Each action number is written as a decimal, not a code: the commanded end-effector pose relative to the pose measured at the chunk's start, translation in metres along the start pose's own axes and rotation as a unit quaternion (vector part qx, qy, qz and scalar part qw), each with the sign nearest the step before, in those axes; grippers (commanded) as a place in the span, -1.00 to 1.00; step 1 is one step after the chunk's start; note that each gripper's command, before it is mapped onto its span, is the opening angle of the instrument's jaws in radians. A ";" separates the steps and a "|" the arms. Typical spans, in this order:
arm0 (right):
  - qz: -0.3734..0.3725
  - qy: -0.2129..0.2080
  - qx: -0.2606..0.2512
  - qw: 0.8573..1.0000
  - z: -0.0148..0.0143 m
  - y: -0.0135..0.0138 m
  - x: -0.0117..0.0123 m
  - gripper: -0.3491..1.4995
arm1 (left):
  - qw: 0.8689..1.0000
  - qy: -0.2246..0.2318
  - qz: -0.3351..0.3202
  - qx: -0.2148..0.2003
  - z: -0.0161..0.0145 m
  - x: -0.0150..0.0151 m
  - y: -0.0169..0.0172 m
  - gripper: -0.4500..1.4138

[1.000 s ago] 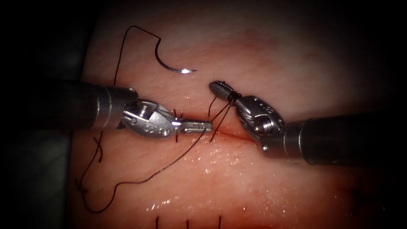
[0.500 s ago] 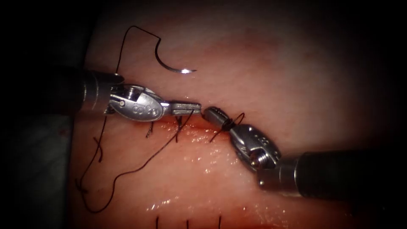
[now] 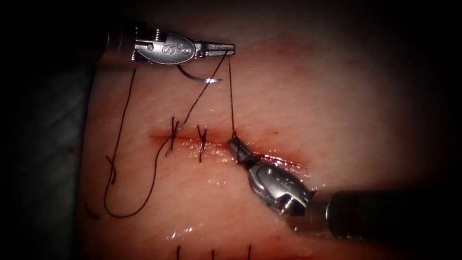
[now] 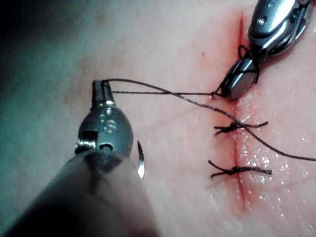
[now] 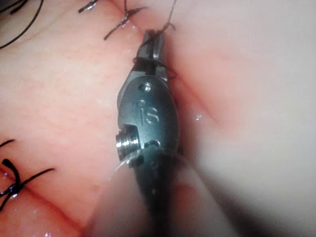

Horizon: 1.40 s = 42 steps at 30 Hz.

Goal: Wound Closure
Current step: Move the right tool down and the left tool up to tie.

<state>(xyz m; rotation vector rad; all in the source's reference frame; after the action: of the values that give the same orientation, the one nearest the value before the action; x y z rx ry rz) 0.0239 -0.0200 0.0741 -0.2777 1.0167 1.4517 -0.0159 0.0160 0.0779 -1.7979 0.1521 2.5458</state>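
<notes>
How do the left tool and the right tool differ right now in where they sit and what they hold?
The left tool is well above the cut, beside the needle lying free on the tissue; the right tool sits at the cut. The left tool's jaws hold the thread at their tip; the right tool's jaws have thread wrapped around them. Both are shut on the same thread, stretched between them.

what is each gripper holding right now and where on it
Left gripper is shut on the thin dark thread, away from its needle end. Right gripper grips thread at the cut. The curved steel needle lies free on the tissue.
</notes>
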 end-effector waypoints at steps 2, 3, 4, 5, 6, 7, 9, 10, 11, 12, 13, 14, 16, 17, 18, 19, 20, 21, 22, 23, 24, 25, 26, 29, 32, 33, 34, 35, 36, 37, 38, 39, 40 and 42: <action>-0.001 -0.004 0.002 1.000 -0.0004 -0.0006 -0.0010 -1.00 | 1.000 -0.002 -0.001 0.005 0.0014 -0.0010 -0.0009 -1.00; -0.001 -0.006 0.002 1.000 -0.0005 -0.0007 -0.0011 -1.00 | 1.000 -0.003 -0.001 0.007 0.0017 -0.0013 -0.0012 -1.00; -0.002 -0.007 0.001 1.000 -0.0007 -0.0008 -0.0011 -1.00 | 1.000 -0.003 -0.003 0.008 0.0020 -0.0018 -0.0018 -1.00; -0.002 -0.010 0.001 1.000 -0.0009 -0.0010 -0.0012 -1.00 | 1.000 -0.004 -0.003 0.010 0.0023 -0.0021 -0.0022 -1.00; -0.002 -0.011 0.003 1.000 -0.0011 -0.0011 -0.0012 -1.00 | 1.000 -0.005 -0.004 0.011 0.0025 -0.0025 -0.0026 -1.00; -0.003 -0.014 0.004 1.000 -0.0013 -0.0013 -0.0012 -1.00 | 1.000 -0.006 -0.005 0.013 0.0027 -0.0030 -0.0031 -1.00; -0.004 -0.018 0.007 1.000 -0.0018 -0.0017 -0.0013 -1.00 | 1.000 -0.007 -0.006 0.015 0.0030 -0.0036 -0.0037 -1.00; -0.004 -0.018 0.008 1.000 -0.0021 -0.0019 -0.0013 -1.00 | 1.000 -0.008 -0.007 0.016 0.0031 -0.0040 -0.0041 -1.00; -0.004 -0.019 0.009 1.000 -0.0023 -0.0022 -0.0013 -1.00 | 1.000 -0.008 -0.007 0.016 0.0032 -0.0043 -0.0045 -1.00; -0.004 -0.020 0.012 1.000 -0.0025 -0.0023 -0.0013 -1.00 | 1.000 -0.009 -0.008 0.017 0.0033 -0.0046 -0.0047 -1.00; -0.004 -0.020 0.012 1.000 -0.0027 -0.0025 -0.0013 -1.00 | 1.000 -0.009 -0.008 0.017 0.0033 -0.0050 -0.0051 -1.00; -0.004 -0.020 0.013 1.000 -0.0028 -0.0027 -0.0013 -1.00 | 1.000 -0.009 -0.009 0.018 0.0033 -0.0053 -0.0054 -1.00; -0.005 -0.023 0.015 1.000 -0.0031 -0.0030 -0.0014 -1.00 | 1.000 -0.009 -0.009 0.021 0.0033 -0.0058 -0.0058 -1.00; -0.005 -0.024 0.015 1.000 -0.0032 -0.0032 -0.0014 -1.00 | 1.000 -0.007 -0.010 0.024 0.0034 -0.0062 -0.0061 -1.00; -0.005 -0.026 0.016 1.000 -0.0033 -0.0034 -0.0014 -1.00 | 1.000 -0.007 -0.010 0.025 0.0034 -0.0064 -0.0064 -1.00; -0.005 -0.027 0.017 0.999 -0.0035 -0.0035 -0.0014 -1.00 | 1.000 -0.007 -0.011 0.027 0.0035 -0.0066 -0.0066 -1.00; -0.005 -0.027 0.019 0.999 -0.0036 -0.0037 -0.0014 -1.00 | 0.999 -0.007 -0.011 0.029 0.0036 -0.0068 -0.0070 -1.00; -0.006 -0.029 0.019 0.999 -0.0038 -0.0037 -0.0014 -1.00 | 0.999 -0.008 -0.012 0.030 0.0037 -0.0069 -0.0072 -1.00; -0.006 -0.030 0.018 0.999 -0.0039 -0.0038 -0.0014 -1.00 | 0.999 -0.007 -0.013 0.030 0.0039 -0.0070 -0.0074 -1.00; -0.006 -0.032 0.019 0.999 -0.0040 -0.0039 -0.0014 -1.00 | 0.999 -0.006 -0.013 0.031 0.0040 -0.0071 -0.0076 -1.00; -0.006 -0.033 0.019 0.999 -0.0042 -0.0040 -0.0015 -1.00 | 0.999 -0.007 -0.014 0.032 0.0042 -0.0072 -0.0078 -1.00; -0.007 -0.034 0.019 0.999 -0.0044 -0.0042 -0.0015 -1.00 | 0.999 -0.007 -0.015 0.033 0.0043 -0.0073 -0.0081 -1.00; -0.007 -0.036 0.019 0.999 -0.0047 -0.0043 -0.0015 -1.00 | 0.999 -0.008 -0.016 0.036 0.0045 -0.0074 -0.0083 -1.00; -0.008 -0.037 0.019 0.999 -0.0057 -0.0050 -0.0015 -1.00 | 0.999 -0.006 -0.019 0.041 0.0049 -0.0075 -0.0089 -1.00; -0.008 -0.037 0.019 0.999 -0.0064 -0.0056 -0.0015 -1.00 | 0.999 -0.005 -0.017 0.047 0.0052 -0.0076 -0.0093 -1.00; -0.008 -0.037 0.019 0.999 -0.0066 -0.0057 -0.0015 -1.00 | 0.999 -0.005 -0.018 0.050 0.0054 -0.0076 -0.0095 -1.00; -0.008 -0.037 0.019 0.999 -0.0067 -0.0058 -0.0015 -1.00 | 0.998 -0.005 -0.019 0.052 0.0055 -0.0076 -0.0096 -1.00; -0.008 -0.037 0.019 0.999 -0.0067 -0.0058 -0.0015 -1.00 | 0.998 -0.006 -0.016 0.053 0.0056 -0.0076 -0.0096 -1.00; -0.008 -0.037 0.019 0.999 -0.0068 -0.0058 -0.0015 -1.00 | 0.998 -0.006 -0.017 0.054 0.0058 -0.0076 -0.0098 -1.00; -0.008 -0.037 0.019 0.999 -0.0069 -0.0058 -0.0015 -1.00 | 0.998 -0.006 -0.017 0.056 0.0058 -0.0076 -0.0098 -1.00; -0.008 -0.037 0.019 0.999 -0.0069 -0.0059 -0.0015 -1.00 | 0.998 -0.007 -0.015 0.058 0.0059 -0.0076 -0.0099 -1.00; -0.008 -0.037 0.019 0.999 -0.0070 -0.0059 -0.0015 -1.00 | 0.998 -0.007 -0.012 0.058 0.0060 -0.0076 -0.0100 -1.00; -0.008 -0.037 0.021 0.999 -0.0070 -0.0059 -0.0016 -1.00 | 0.998 -0.007 -0.013 0.060 0.0061 -0.0076 -0.0101 -1.00; -0.008 -0.038 0.026 0.999 -0.0072 -0.0060 -0.0016 -1.00 | 0.998 -0.006 -0.011 0.063 0.0062 -0.0076 -0.0103 -1.00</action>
<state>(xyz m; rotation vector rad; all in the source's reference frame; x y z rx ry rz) 0.0261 -0.0267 0.0682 -0.1953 0.9881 1.4076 -0.0179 0.0267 0.0860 -1.7257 0.2865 2.4709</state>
